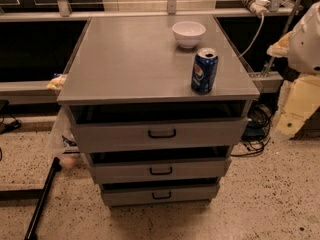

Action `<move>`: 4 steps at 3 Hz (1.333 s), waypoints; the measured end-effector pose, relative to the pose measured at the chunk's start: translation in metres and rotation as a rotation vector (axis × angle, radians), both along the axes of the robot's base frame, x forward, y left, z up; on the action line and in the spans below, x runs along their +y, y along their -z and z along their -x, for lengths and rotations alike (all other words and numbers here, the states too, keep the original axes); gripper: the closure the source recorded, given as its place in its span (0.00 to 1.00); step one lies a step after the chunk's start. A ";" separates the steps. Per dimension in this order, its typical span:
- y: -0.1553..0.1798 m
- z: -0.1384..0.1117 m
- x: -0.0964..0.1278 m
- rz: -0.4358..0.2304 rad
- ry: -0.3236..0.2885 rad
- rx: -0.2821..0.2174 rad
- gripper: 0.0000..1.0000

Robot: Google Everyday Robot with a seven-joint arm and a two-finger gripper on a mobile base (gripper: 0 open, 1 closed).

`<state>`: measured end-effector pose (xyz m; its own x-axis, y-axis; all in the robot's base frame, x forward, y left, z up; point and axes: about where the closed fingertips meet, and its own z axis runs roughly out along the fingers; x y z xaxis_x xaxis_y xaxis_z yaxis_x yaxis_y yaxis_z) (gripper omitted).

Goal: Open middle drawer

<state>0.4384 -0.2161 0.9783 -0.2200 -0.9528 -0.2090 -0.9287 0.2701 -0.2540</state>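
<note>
Matt grey metal middle drawer (195, 170); matt cream plastic pincer (292, 111) at right edge.

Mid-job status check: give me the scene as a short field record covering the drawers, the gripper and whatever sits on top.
middle drawer: second of three, black bar handle centred, dark gap above its front
gripper: right edge of view, beside the cabinet, apart from every handle
cabinet top: white bowl at the back, blue can upright near the front right corner
floor: speckled, cables by the cabinet's right side
</note>
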 end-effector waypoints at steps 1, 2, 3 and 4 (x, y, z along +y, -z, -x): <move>0.000 0.000 0.000 0.000 0.000 0.000 0.00; 0.022 -0.002 0.001 -0.023 -0.017 -0.024 0.00; 0.047 -0.003 0.002 -0.047 -0.037 -0.047 0.00; 0.063 -0.004 0.003 -0.063 -0.050 -0.056 0.00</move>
